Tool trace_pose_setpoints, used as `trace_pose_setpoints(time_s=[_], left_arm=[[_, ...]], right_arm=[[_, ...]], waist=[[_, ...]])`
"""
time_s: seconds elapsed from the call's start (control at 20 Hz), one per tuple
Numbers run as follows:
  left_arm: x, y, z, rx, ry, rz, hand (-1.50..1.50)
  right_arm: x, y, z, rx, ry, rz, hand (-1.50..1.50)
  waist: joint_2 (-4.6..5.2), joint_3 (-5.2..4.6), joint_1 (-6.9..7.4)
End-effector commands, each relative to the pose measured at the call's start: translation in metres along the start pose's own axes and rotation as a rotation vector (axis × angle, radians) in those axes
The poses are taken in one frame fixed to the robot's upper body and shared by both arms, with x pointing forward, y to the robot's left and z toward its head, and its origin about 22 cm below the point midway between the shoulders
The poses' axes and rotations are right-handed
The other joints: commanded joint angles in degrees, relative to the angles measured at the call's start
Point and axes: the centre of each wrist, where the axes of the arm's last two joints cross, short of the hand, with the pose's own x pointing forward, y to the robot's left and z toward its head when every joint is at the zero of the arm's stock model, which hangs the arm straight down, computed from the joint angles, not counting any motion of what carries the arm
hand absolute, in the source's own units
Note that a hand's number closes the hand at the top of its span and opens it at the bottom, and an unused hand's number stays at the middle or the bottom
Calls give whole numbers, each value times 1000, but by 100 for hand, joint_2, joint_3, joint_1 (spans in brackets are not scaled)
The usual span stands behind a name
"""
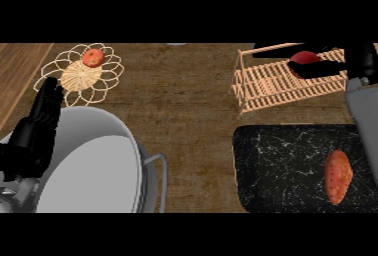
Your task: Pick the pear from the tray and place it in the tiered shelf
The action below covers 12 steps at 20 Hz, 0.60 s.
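The left hand (pixel 31 140) rests at the left edge, its fingers straight and pointing away. The grey right forearm (pixel 362 120) stretches along the right edge, and the right hand (pixel 328 67) curls round a red fruit (pixel 304 57).

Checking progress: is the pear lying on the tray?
No: the tray holds only a sweet potato, while the right hand holds the pear at the shelf.

the tiered shelf (pixel 273 87) is located at 2 o'clock, the pear (pixel 304 58) held over it by the right hand (pixel 326 70). at 4 o'clock, a sweet potato (pixel 338 176) is laid on the tray (pixel 280 160). a basket (pixel 111 82) with a fruit (pixel 92 57) is set at 10 o'clock, a pot (pixel 88 165) at 8 o'clock.
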Motion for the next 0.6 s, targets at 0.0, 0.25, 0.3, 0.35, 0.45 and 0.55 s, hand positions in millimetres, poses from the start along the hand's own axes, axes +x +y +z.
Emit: trace_pose_setpoints(time_s=[0.0,0.25,0.3,0.35,0.45,0.55], left_arm=[[-10,-28,-4,-2,52,60,0],[-16,-14,-6,11,58,57,0],[-13,-23,4,29,56,70,0],[-7,-14,-3,23,72,65,0],[-23,-13,7,11,66,60,0],[-21,0,5,19,68,61,0]], right_arm=[[-4,8,-12,51,-8,-31,-150],[6,8,-20,58,-48,-115,-150],[14,0,-19,46,-80,-127,-150],[13,-13,-25,45,-71,-134,-150],[0,-43,-28,0,-102,-217,-150],[9,-51,-29,-13,-101,-278,-150]], waist=[[78,-121,-56],[62,-125,-80],[29,-125,-121],[39,-124,-106],[51,-124,-112],[22,-128,-144]])
